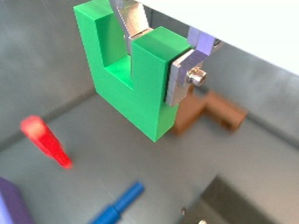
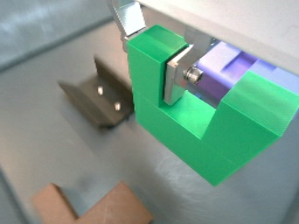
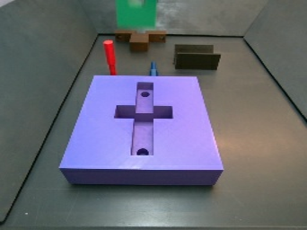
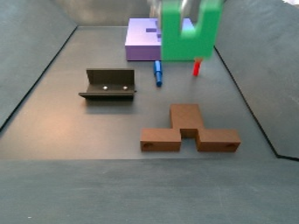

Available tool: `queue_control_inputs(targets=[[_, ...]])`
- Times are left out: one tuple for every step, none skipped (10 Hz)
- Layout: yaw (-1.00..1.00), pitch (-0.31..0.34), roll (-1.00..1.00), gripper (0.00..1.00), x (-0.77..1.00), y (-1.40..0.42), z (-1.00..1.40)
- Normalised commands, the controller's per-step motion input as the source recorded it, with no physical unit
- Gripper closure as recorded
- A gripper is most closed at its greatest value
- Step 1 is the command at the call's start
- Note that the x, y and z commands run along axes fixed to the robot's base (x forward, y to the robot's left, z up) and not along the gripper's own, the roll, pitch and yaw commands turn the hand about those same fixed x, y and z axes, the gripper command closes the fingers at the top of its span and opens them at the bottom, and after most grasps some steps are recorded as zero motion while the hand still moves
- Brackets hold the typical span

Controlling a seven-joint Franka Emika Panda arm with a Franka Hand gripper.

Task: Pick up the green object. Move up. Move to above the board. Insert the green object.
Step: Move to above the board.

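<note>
The gripper (image 1: 155,48) is seen raised above the floor, its two silver fingers (image 1: 181,74) closed on one prong of the green object (image 1: 126,74), which is held clear of everything below. In both wrist views one plate lies against the prong's outer face and the other sits inside the notch. The same grip is shown in a wrist view (image 2: 158,52) from the opposite side, with the green object (image 2: 205,122) filling much of the frame and hanging prongs up.

In a side view the green object (image 3: 136,11) is seen at the far end of the floor, at the top edge of the frame (only its lower part shows). In a side view from the opposite end it (image 4: 187,33) appears in the air in front of the board (image 4: 145,39).

The board (image 3: 144,126) lies flat on the floor, with its cross-shaped recess (image 3: 143,112) and two small round holes left open.

On the floor a red post (image 3: 109,56) stands upright near the board's far corner, with a blue peg (image 4: 158,73) lying close by. A brown piece (image 4: 187,129) and the fixture (image 4: 108,84) are set well apart from the board.
</note>
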Motion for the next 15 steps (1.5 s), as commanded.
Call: queue_control_inputs(targets=[[0.0, 0.031, 0.02, 1.0, 0.02, 0.0, 1.4], [0.0, 0.057, 0.01, 1.0, 0.05, 0.01, 1.4], [0.0, 0.087, 0.01, 1.0, 0.04, 0.0, 0.75], [0.0, 0.082, 0.02, 1.0, 0.04, 0.0, 0.49], [0.0, 0.058, 0.02, 1.0, 0.04, 0.0, 0.22], [0.0, 0.052, 0.01, 1.0, 0.02, 0.0, 0.17], [-0.22, 0.063, 0.07, 1.0, -0.02, -1.4, 0.2], [-0.2, 0.046, 0.08, 1.0, -0.02, -1.4, 0.19], [-0.08, 0.015, 0.07, 1.0, -0.02, -1.4, 0.19], [-0.06, 0.02, 0.03, 1.0, -0.02, -1.4, 0.19], [-0.03, 0.03, 0.0, 1.0, -0.01, -1.4, 0.2], [-0.02, 0.043, 0.0, 1.0, -0.01, -1.4, 0.21], [0.0, 0.074, 0.0, 1.0, 0.0, -1.4, 0.22], [0.0, 0.087, -0.01, 1.0, 0.02, -1.4, 0.22], [0.01, 0.124, 0.02, 1.0, 0.07, -1.4, 0.24]])
